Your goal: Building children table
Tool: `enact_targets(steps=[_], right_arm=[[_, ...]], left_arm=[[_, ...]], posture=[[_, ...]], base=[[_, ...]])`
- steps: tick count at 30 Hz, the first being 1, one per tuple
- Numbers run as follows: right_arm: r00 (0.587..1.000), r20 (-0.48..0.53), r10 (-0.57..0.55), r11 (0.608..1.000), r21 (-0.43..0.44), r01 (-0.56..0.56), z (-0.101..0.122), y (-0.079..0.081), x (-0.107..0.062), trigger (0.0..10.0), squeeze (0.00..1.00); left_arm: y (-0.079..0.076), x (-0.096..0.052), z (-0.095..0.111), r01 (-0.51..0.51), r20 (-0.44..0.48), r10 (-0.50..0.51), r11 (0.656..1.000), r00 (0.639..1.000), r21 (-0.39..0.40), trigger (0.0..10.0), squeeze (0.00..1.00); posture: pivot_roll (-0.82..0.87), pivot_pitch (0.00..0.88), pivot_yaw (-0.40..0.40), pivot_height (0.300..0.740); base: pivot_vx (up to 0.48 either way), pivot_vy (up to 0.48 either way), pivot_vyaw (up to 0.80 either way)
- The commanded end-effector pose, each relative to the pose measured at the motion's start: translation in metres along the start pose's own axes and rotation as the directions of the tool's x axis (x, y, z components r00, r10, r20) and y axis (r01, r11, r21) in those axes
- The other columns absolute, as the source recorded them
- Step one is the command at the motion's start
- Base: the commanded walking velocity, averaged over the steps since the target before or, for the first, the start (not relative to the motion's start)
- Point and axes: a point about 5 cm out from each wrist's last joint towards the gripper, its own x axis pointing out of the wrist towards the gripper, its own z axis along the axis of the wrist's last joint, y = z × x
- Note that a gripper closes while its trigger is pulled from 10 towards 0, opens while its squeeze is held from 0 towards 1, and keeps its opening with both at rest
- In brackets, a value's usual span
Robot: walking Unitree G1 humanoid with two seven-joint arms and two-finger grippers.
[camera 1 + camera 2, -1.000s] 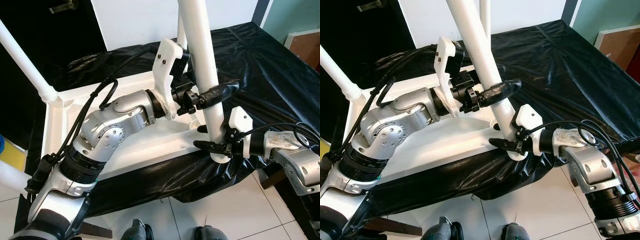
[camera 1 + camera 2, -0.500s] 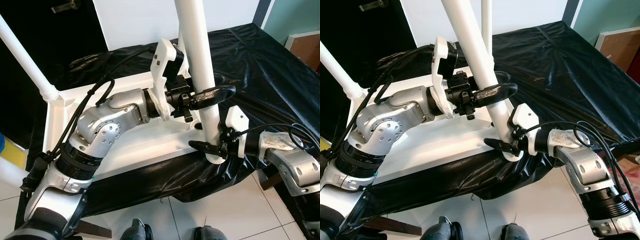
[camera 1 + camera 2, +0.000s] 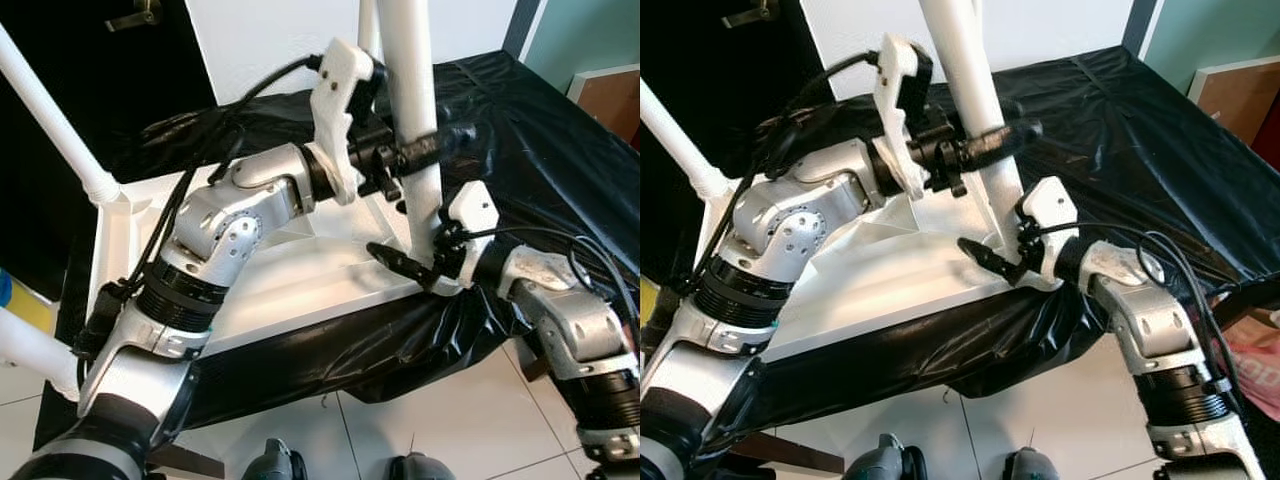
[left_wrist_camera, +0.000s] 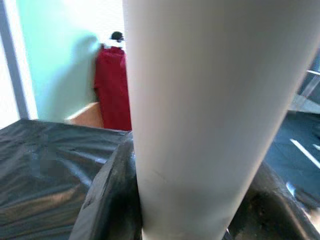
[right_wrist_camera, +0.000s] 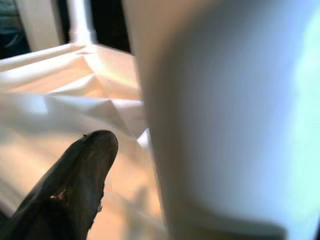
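A white children's table lies upside down on a black sheet. One white leg stands nearly upright over its near right corner. My left gripper is shut on this leg partway up; in the left wrist view its black fingers hug the white tube. My right gripper is at the leg's foot, open. In the right wrist view one finger stands a little apart from the tube; the other finger is hidden. A second leg rises from the far left corner.
The black sheet covers the raised surface and hangs over its front edge. White tile floor lies below, with my feet at the bottom. A brown board leans at the right, and a yellow object sits at the left.
The leg has swung more upright and its foot has moved from over the sheet's edge onto the table's corner. Both grippers moved with it, the left one higher.
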Motion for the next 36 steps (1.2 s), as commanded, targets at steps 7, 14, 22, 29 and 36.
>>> enact_targets(steps=[7,14,22,29,36], right_arm=[[0.988,0.002,-0.154,0.988,-0.006,0.154,-0.006,0.007,0.018,10.0,0.00],[0.939,-0.015,-0.343,0.935,-0.096,0.340,-0.012,0.008,0.032,10.0,0.00],[0.873,0.016,-0.487,0.866,-0.121,0.485,-0.011,0.005,0.041,10.0,0.00],[0.847,0.042,-0.529,0.837,-0.140,0.529,-0.008,0.005,0.050,10.0,0.00],[0.822,0.089,-0.563,0.799,-0.194,0.569,-0.004,0.001,0.060,10.0,0.00]], left_arm=[[0.026,0.002,0.013,-0.240,0.051,0.240,0.971,0.969,-0.015,10.0,0.00],[0.031,0.011,0.014,-0.353,0.057,0.351,0.935,0.934,0.024,10.0,0.00],[0.028,0.021,0.013,-0.423,0.062,0.420,0.905,0.905,0.049,10.0,0.00],[0.024,0.032,0.009,-0.441,0.053,0.438,0.896,0.897,0.049,10.0,0.00],[0.011,0.045,0.006,-0.412,0.048,0.410,0.910,0.911,0.041,10.0,0.00]], posture=[[-0.08,0.056,0.069,0.740],[-0.07,0.061,0.068,0.740],[-0.07,0.069,0.066,0.740],[-0.07,0.077,0.065,0.740],[-0.06,0.077,0.055,0.740]], base=[[0.000,0.000,0.00],[0.000,0.000,0.00],[0.000,0.000,0.00],[0.000,0.000,0.00],[0.000,0.000,0.00]])
